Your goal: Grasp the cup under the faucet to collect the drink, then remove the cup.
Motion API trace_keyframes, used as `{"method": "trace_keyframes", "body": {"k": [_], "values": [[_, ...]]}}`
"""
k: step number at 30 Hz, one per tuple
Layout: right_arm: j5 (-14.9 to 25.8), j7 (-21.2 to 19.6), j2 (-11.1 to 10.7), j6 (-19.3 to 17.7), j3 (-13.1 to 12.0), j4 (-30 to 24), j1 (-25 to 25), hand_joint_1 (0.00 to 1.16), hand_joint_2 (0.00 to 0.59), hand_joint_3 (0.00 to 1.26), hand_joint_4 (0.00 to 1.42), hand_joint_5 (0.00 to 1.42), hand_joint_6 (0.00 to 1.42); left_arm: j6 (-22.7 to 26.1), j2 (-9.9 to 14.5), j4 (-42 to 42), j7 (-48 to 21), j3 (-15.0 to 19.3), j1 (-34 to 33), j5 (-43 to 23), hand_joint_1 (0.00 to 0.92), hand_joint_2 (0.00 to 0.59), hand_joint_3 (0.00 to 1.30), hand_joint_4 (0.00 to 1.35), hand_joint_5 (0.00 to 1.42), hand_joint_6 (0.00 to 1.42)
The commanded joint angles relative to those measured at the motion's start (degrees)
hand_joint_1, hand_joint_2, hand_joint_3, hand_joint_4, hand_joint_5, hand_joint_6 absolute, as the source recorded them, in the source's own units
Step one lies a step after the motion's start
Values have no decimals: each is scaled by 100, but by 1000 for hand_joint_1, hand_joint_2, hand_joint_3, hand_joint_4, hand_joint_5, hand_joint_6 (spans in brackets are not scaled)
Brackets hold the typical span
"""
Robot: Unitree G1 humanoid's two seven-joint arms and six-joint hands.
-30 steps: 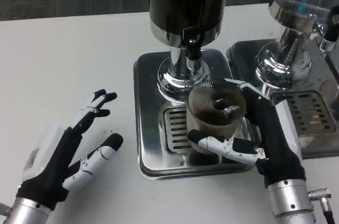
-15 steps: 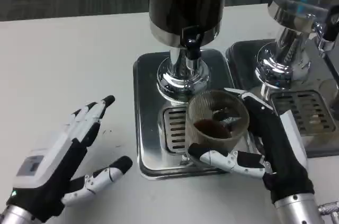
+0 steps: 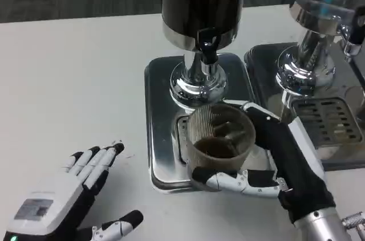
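A clear ribbed cup (image 3: 220, 138) with dark drink in its bottom is gripped by my right hand (image 3: 274, 161), thumb across its near side and fingers behind it. The cup is over the front part of the steel drip tray (image 3: 159, 98), toward me from the black faucet (image 3: 206, 47) of the dark dispenser (image 3: 202, 1). My left hand (image 3: 68, 198) lies open at the lower left, palm down over the white table, holding nothing.
A second chrome dispenser (image 3: 319, 19) with its own drip tray and grate (image 3: 331, 121) stands at the right, close to my right forearm. White table (image 3: 74, 81) stretches to the left of the tray.
My right hand has drawn the cup away from the faucet, toward me and slightly left. My left hand has pulled back toward the lower left and turned palm down.
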Motion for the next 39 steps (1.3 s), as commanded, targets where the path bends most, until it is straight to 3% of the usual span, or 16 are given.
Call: {"method": "trace_keyframes", "body": {"k": [1, 18, 25, 39], "values": [[222, 178, -67, -32, 38, -418, 149, 1086, 261, 489, 451, 601, 925, 39, 67, -377, 160, 36, 388, 102, 0, 202, 0, 0, 0, 0], [334, 463, -191, 71, 54, -1167, 670, 1087, 261, 481, 445, 601, 930, 259, -95, -1119, 503, 79, 1058, 344, 0, 211, 0, 0, 0, 0], [373, 446, -173, 100, 20, -1094, 635, 1087, 261, 481, 448, 601, 930, 430, -253, -1314, 540, 46, 1010, 429, 0, 211, 0, 0, 0, 0], [333, 401, -104, 33, 41, -1021, 652, 1083, 272, 481, 457, 618, 930, 559, -317, -1349, 488, 40, 1008, 360, 0, 206, 0, 0, 0, 0]]}}
